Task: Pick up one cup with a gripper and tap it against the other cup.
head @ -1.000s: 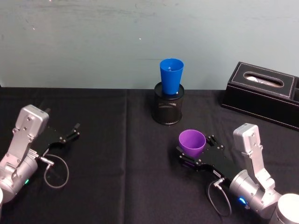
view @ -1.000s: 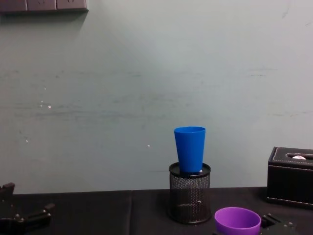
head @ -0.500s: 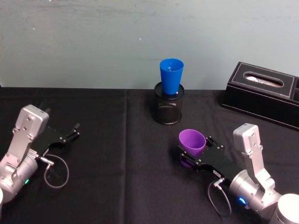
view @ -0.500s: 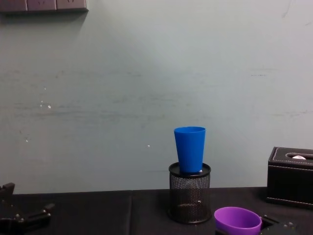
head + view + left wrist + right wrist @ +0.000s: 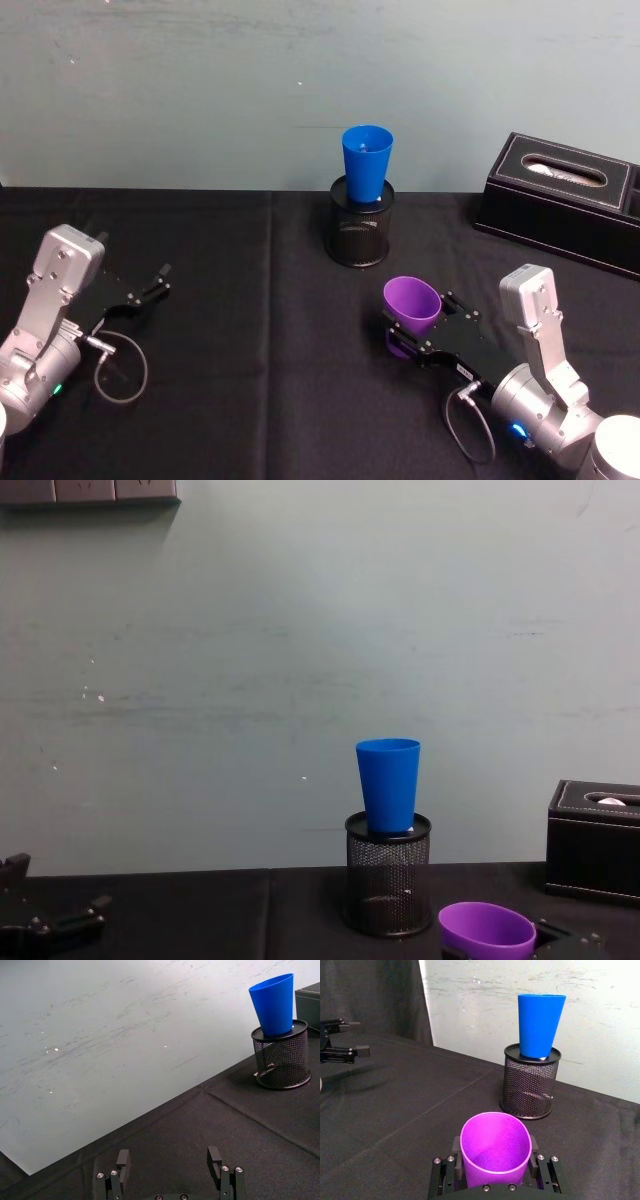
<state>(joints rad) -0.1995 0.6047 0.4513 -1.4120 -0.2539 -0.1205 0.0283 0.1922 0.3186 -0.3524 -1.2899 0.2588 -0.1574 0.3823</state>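
Purple cup point(image 5: 412, 303) tipped slightly since, clamped in R gripper point(image 5: 418, 314) jaws, blue cup point(image 5: 367, 165) at its 11 o'clock; L gripper point(image 5: 159, 281) idle, jaws wide.

A lab-like test bench: black-clothed table point(image 5: 250, 300) against bare scuffed wall point(image 5: 200, 80) (office pen holder point(image 5: 358, 240) too).

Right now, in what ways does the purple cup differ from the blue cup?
1. The purple cup is held between the fingers of the right gripper; the blue cup stands free on the closed top of the black mesh pen holder.
2. The purple cup tilts slightly; the blue cup is upright.
Both are plain tapered cups, mouth up.
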